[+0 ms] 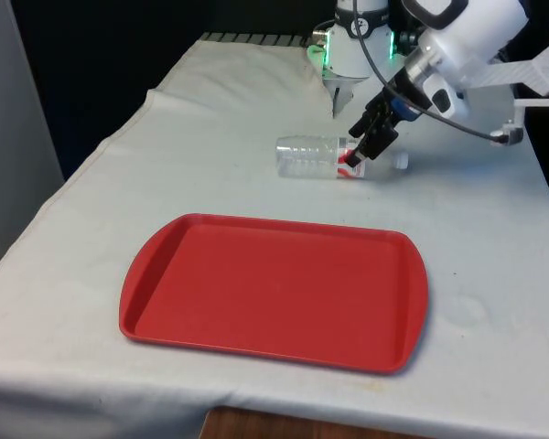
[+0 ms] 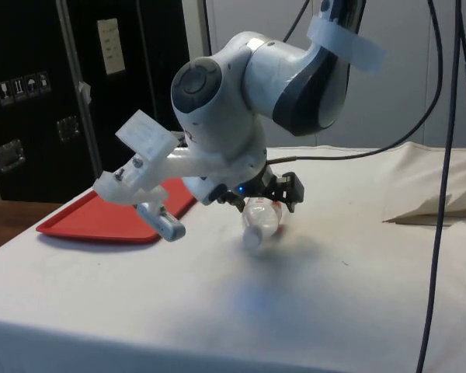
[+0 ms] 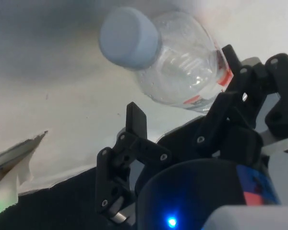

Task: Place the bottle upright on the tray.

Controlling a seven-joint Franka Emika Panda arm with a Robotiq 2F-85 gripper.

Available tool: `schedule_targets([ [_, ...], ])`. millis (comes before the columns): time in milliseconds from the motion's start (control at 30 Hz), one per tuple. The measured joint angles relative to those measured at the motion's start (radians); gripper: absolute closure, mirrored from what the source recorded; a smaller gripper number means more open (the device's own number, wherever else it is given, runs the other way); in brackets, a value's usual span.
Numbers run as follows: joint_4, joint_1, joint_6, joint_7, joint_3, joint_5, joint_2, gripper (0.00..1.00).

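While the clear plastic bottle with a red label [image 1: 322,156] lies on its side on the white-clothed counter [image 1: 210,174], the front view puts the black two-finger hand [image 1: 359,161] down at its label end, fingers spread to either side of it. Nearer the camera lies the flat red plastic tray [image 1: 274,291], apart from the bottle, with bare cloth between them. From the side view, the hand [image 2: 264,203] straddles the bottle [image 2: 261,219], whose pale cap points towards the camera; the tray [image 2: 109,216] sits beyond the arm, partly hidden by it. Through the wrist view, the bottle [image 3: 177,62] lies between one finger [image 3: 136,124] and the other, neither plainly pressing it.
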State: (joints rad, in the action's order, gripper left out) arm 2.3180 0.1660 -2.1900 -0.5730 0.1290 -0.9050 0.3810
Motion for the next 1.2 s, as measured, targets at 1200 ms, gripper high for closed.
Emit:
schedule_targets([
  [1200, -0.009, -0.001, 0.007, 0.017, 0.004, 0.0, 0.022, 0.0],
])
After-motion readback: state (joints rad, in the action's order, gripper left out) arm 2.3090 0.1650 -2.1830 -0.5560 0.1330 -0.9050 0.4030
